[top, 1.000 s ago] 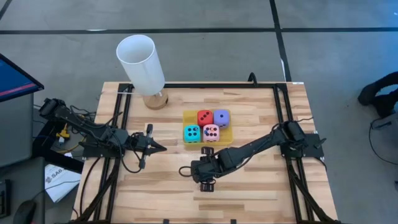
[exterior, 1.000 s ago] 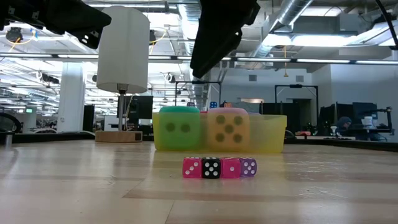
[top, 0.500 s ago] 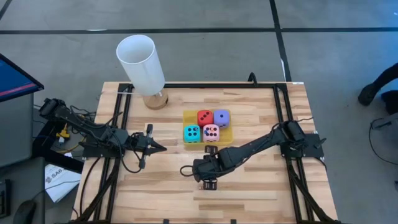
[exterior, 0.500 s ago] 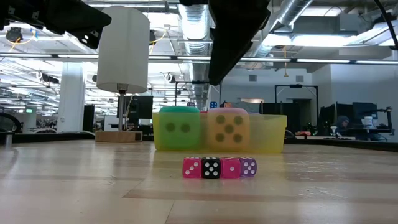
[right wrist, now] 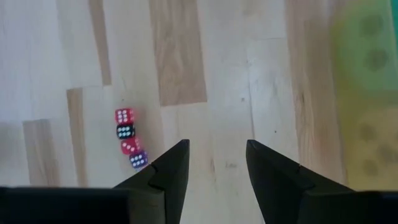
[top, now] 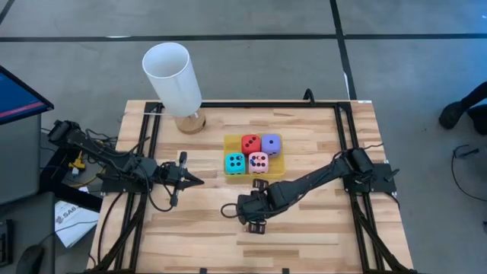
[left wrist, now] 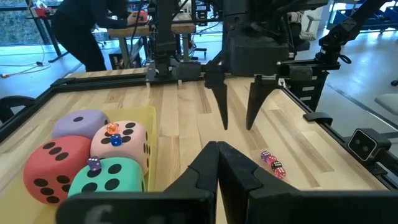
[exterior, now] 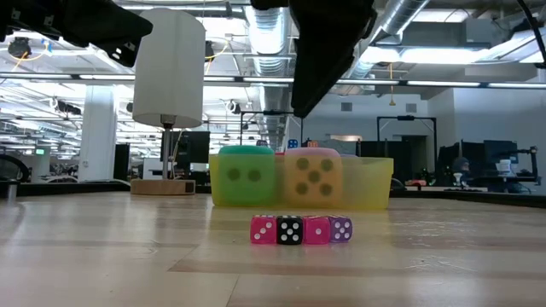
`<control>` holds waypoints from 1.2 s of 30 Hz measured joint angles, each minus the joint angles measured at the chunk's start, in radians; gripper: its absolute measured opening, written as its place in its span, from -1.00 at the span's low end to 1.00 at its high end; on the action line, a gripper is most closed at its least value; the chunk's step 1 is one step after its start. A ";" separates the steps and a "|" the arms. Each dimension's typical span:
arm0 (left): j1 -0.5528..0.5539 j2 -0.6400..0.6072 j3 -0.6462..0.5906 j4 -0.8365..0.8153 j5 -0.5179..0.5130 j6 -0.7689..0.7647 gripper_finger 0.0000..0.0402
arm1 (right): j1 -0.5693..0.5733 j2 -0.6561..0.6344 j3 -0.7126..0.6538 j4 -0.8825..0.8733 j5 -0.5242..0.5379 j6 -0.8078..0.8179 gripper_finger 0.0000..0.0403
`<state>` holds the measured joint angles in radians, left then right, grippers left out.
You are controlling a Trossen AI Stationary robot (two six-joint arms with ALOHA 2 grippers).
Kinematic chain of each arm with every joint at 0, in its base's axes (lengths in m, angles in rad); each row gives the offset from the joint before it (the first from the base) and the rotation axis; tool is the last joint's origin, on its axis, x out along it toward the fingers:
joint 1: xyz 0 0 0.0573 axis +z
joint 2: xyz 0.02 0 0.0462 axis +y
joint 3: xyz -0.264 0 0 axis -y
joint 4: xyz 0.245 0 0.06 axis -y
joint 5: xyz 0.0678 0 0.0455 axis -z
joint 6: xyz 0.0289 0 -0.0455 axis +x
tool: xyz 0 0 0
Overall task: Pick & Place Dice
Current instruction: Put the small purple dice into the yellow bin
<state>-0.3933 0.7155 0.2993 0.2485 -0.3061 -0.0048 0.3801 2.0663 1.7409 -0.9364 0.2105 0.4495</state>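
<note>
Wood table (top: pixel 304 236) — yellow tray (top: pixel 277 164), lamp base (top: pixel 190 123), tiny dice (exterior: pixel 300 229).

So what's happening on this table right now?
Four soft dice, purple, red, cyan and pink, sit together in a yellow tray. The right gripper hangs open and empty above the wood near a row of tiny dice. The left gripper waits shut, off to the side.

We see four soft dice (left wrist: pixel 87 162) packed in a yellow tray (left wrist: pixel 154 140) (three tiny dice sit on top of them), the left gripper (left wrist: pixel 217 149) closed, the right gripper (left wrist: pixel 237 126) hanging apart-fingered above bare wood, near a row of tiny dice (left wrist: pixel 272 164).
</note>
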 joint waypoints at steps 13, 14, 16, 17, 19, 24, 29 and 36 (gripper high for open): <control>0.000 0.000 0.000 0.000 0.000 0.000 -1.00 | -0.002 0.017 -0.002 0.024 0.055 0.023 -0.23; 0.000 0.000 0.000 0.000 0.000 0.000 -1.00 | 0.001 0.015 0.000 0.048 0.061 0.007 -0.23; 0.000 0.000 0.000 0.004 0.000 0.000 -1.00 | 0.000 0.014 0.001 0.066 0.059 -0.009 -0.23; 0.000 0.000 0.000 0.005 0.000 0.000 -1.00 | -0.001 0.014 0.000 0.070 0.054 -0.005 -0.23; 0.000 0.000 0.000 0.004 0.000 0.000 -1.00 | -0.003 0.015 0.000 0.085 0.051 0.004 -0.23; 0.000 0.000 0.000 0.006 0.000 0.000 -1.00 | -0.001 0.015 0.000 0.083 0.051 0.037 -0.23; 0.000 0.000 0.000 0.006 0.000 0.000 -1.00 | -0.004 0.015 0.000 0.078 0.052 0.016 -0.23; 0.000 0.000 0.000 0.006 0.000 0.000 -1.00 | -0.001 0.015 0.000 0.080 0.051 0.013 -0.23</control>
<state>-0.3935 0.7151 0.2996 0.2546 -0.3061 -0.0048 0.3792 2.0815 1.7412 -0.8568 0.2619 0.4621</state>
